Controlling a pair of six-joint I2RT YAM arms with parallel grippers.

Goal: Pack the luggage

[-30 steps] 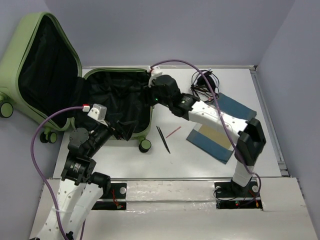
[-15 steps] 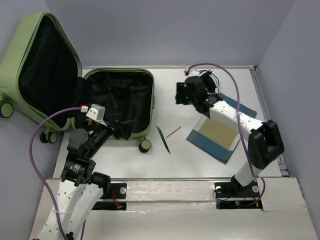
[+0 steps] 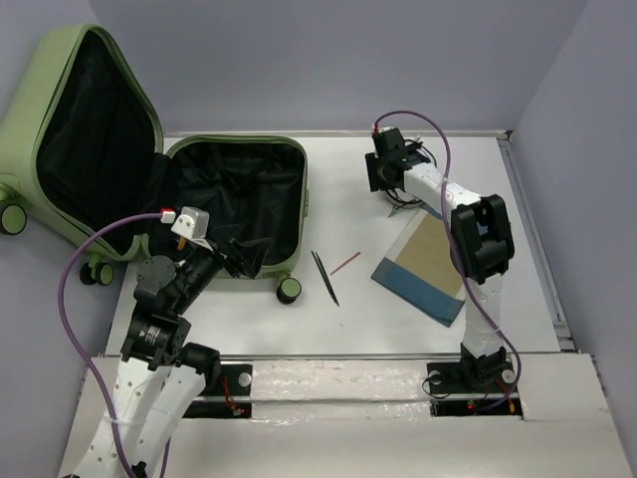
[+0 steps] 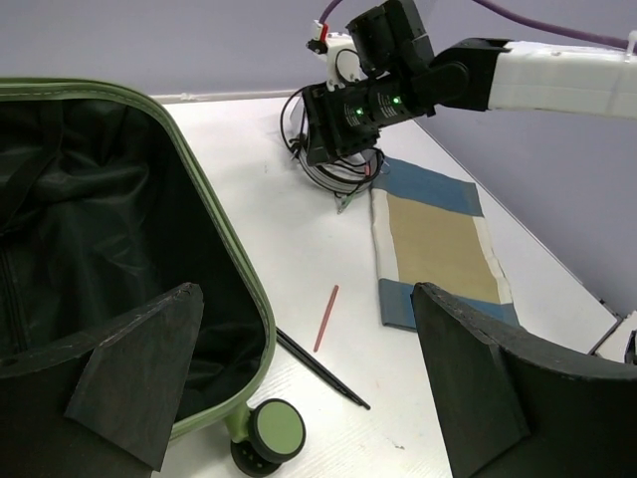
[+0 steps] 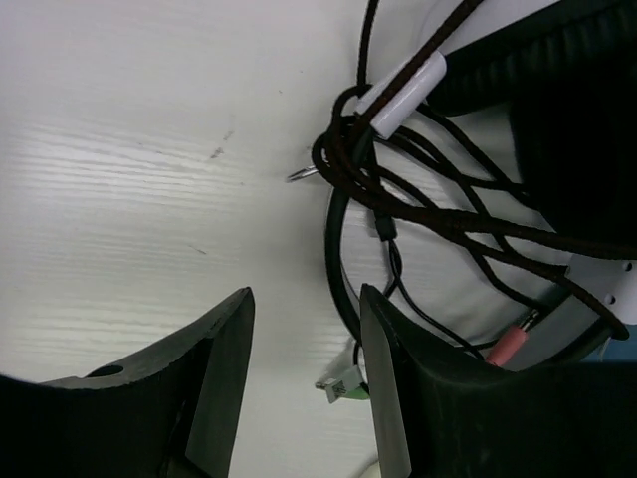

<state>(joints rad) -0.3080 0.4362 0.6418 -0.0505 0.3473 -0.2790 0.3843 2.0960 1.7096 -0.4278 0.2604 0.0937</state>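
The luggage (image 3: 303, 199) lies open at the table's left. Its lid leans up at the left, and only black lining shows inside. My left gripper (image 3: 244, 257) hangs wide open over the suitcase's near right corner with nothing between its fingers. In the left wrist view, that gripper (image 4: 307, 299) frames the green rim (image 4: 214, 229) and a wheel (image 4: 274, 430). My right gripper (image 3: 383, 175) hovers at the back of the table, by a tangle of black cables (image 3: 410, 164). In the right wrist view, its jaws (image 5: 305, 299) stand apart over bare table, with the cables (image 5: 398, 199) beside the right finger.
A blue and tan folded cloth (image 3: 428, 264) lies right of centre. Two black sticks (image 3: 324, 277) and a thin red stick (image 3: 345, 263) lie between it and the suitcase. A small white plug (image 5: 343, 383) pokes out near the right jaws. Walls close off the back and right.
My right arm swung away from the suitcase's far right corner to the back right, over the cables. The left arm has not moved.
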